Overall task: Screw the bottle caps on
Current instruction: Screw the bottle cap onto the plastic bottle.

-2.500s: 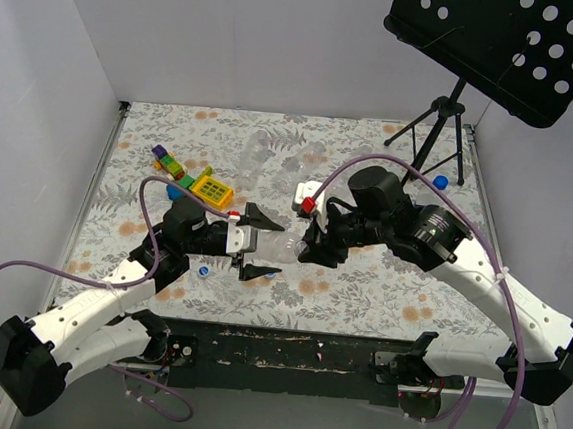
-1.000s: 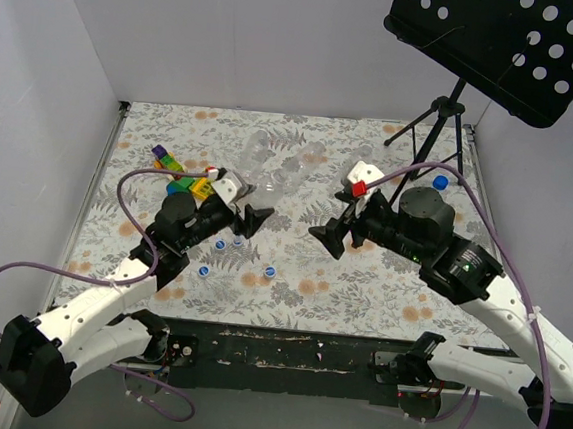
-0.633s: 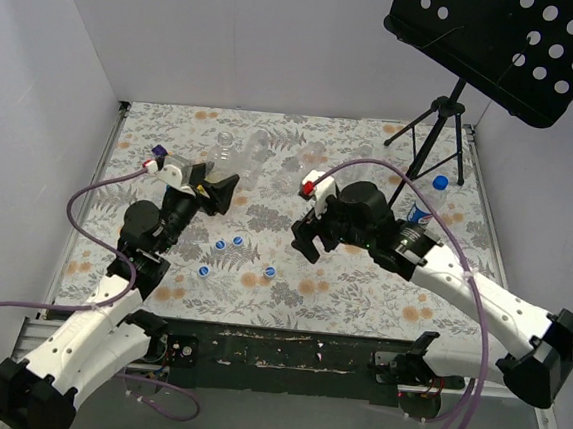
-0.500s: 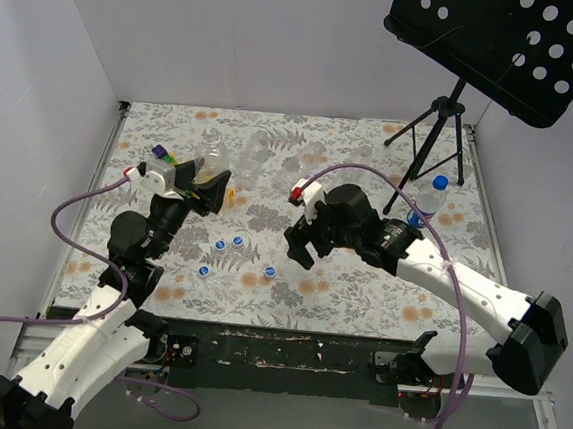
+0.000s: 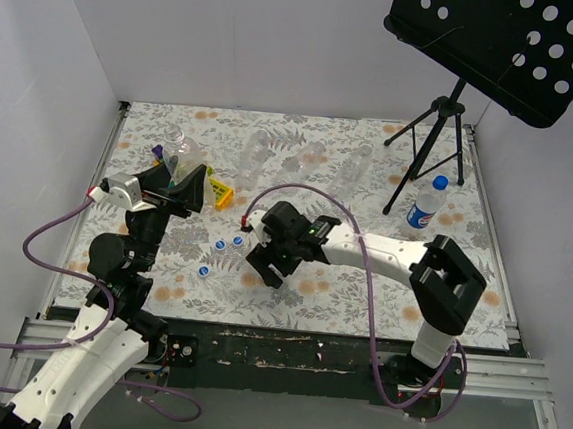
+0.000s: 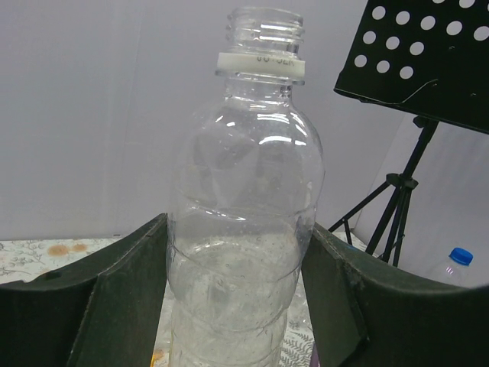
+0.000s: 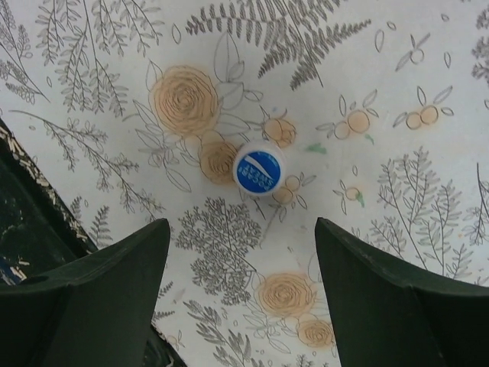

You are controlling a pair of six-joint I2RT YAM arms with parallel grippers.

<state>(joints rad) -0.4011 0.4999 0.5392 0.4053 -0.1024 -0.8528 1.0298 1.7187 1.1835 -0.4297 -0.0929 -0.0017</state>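
Note:
A clear bottle [image 6: 244,199] stands upright in my left gripper [image 6: 238,229], which is shut on its body; the neck is open, with a white ring and no cap. From above, this bottle [image 5: 177,147] and the left gripper [image 5: 184,180] sit at the left of the table. My right gripper [image 7: 242,229] is open and points down at a blue-and-white bottle cap [image 7: 258,170] lying on the cloth just beyond its fingertips. In the top view the right gripper [image 5: 267,263] hides that cap. Three more caps [image 5: 220,244] [image 5: 237,240] [image 5: 203,271] lie left of it.
Several clear bottles [image 5: 254,157] [image 5: 356,165] lie at the back. A labelled bottle with a blue cap [image 5: 426,202] stands at the right, beside a black tripod [image 5: 435,127] carrying a perforated black desk [image 5: 502,43]. Colourful toy blocks [image 5: 218,191] lie by the left gripper.
My left arm has swung left and back, carrying the clear bottle upright. The right arm has moved left and forward, down over the front cap, with its jaws opened much wider.

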